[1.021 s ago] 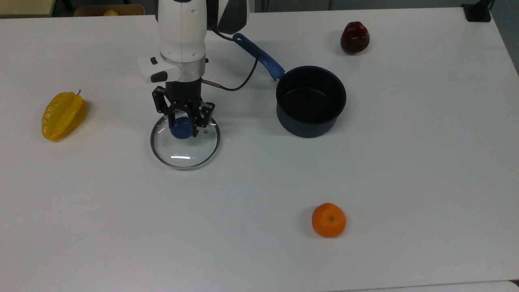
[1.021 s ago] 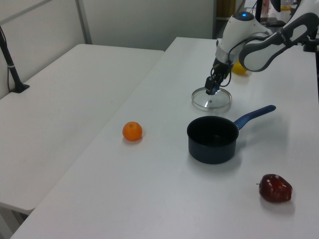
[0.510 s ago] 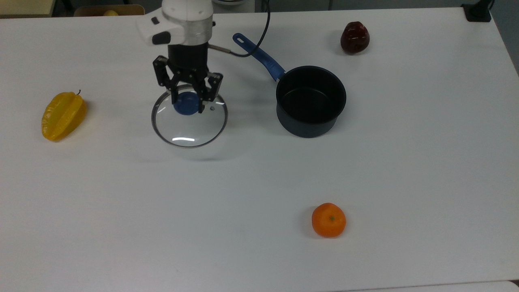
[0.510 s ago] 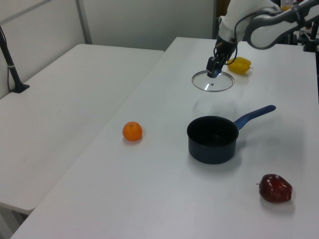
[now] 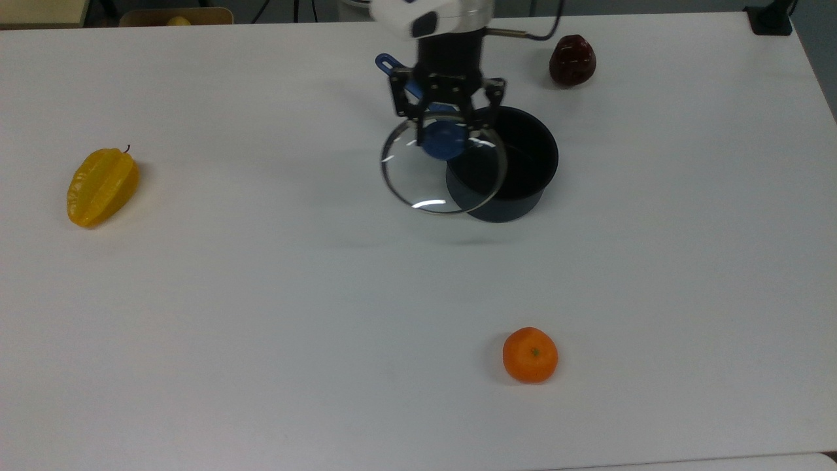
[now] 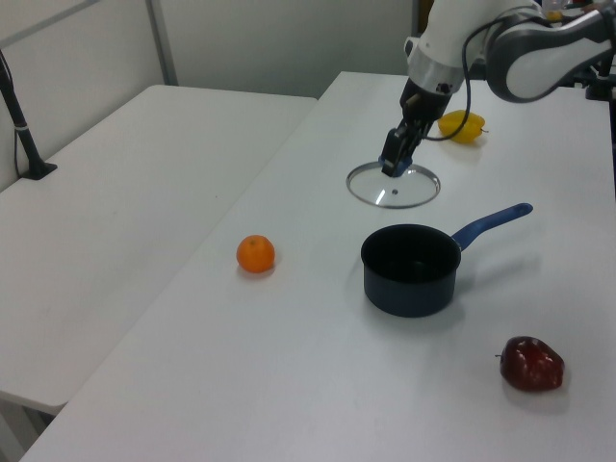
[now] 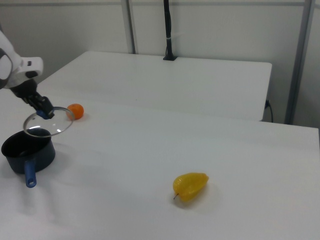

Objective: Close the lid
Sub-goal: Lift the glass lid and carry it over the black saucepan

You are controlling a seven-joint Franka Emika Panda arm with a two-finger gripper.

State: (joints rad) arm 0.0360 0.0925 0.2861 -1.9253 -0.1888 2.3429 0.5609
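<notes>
The clear glass lid [image 5: 425,180] [image 6: 394,186] [image 7: 48,122] with a metal rim hangs in the air, held level by its blue knob [image 5: 444,140]. My gripper [image 5: 446,131] [image 6: 395,162] [image 7: 44,111] is shut on that knob. In the top view the lid overlaps the left part of the dark saucepan [image 5: 516,157] [image 6: 412,270] [image 7: 25,149], which stands open on the white table with its blue handle [image 6: 491,222] [image 7: 30,174] sticking out.
A yellow starfruit [image 5: 102,186] [image 7: 190,185] lies at the top view's far left. An orange [image 5: 530,354] [image 6: 255,254] sits toward the top view's lower middle. A dark red apple [image 5: 572,60] [image 6: 530,363] rests behind the saucepan in the top view.
The gripper lifted the lid off the table and carried it to the top view's right, from between starfruit and saucepan to partly over the saucepan's rim.
</notes>
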